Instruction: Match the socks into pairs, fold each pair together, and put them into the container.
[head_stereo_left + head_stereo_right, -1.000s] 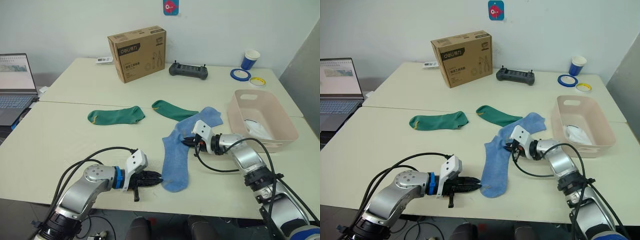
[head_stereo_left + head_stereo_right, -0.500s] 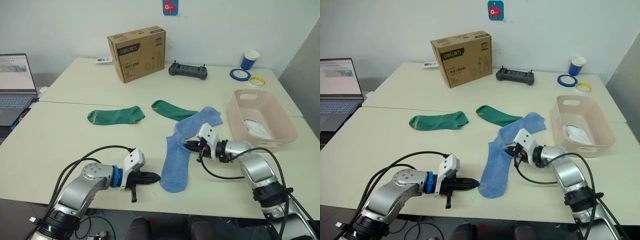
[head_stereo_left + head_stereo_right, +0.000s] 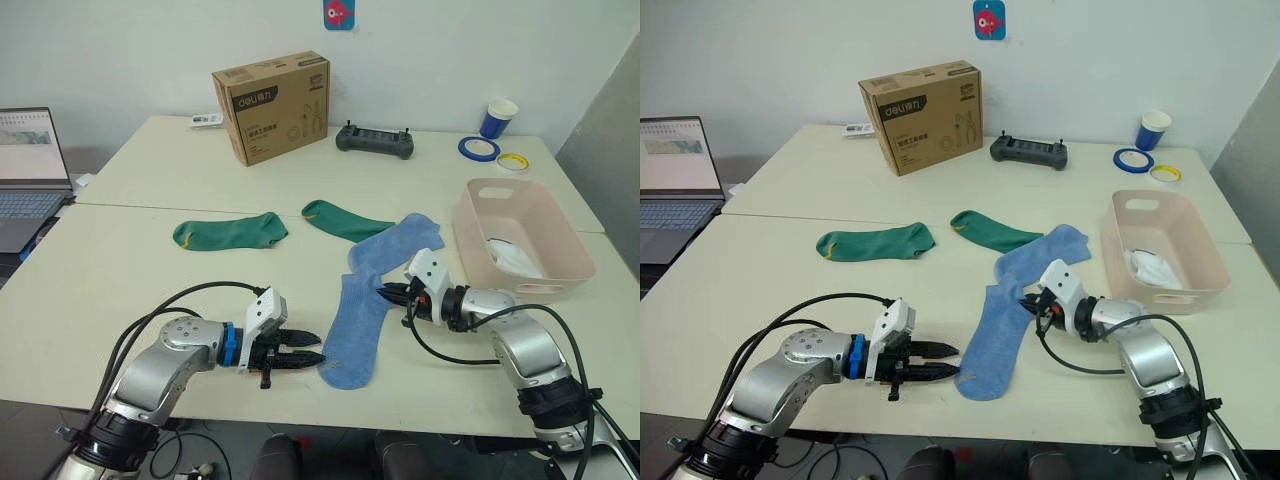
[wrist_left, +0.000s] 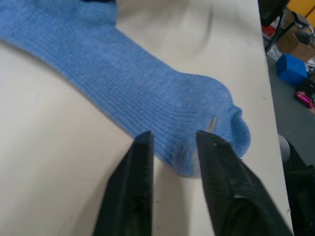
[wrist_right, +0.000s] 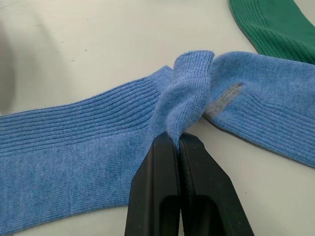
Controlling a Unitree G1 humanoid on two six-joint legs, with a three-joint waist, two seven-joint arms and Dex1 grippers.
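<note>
1. The left gripper (image 3: 936, 362) is being held low at the near edge of the table (image 3: 130, 290), its jaws apart, just short of the toe of the near light blue sock (image 3: 356, 325).
2. That sock is lying flat toward the near edge. It is judged soft, light and limp; a pinch at the toe or cuff is being favoured, since a mid-length hold would let both ends droop.
3. The right gripper (image 5: 174, 140) is being kept clamped on a raised fold of blue knit, where the second light blue sock (image 3: 400, 240) is overlapping the first.
4. The two dark green socks (image 3: 232, 231) are lying flat near the middle of the table, well apart from both grippers.
5. White fabric, likely the white socks (image 3: 512, 257), is resting inside the container (image 3: 560, 235) at the right edge.
</note>
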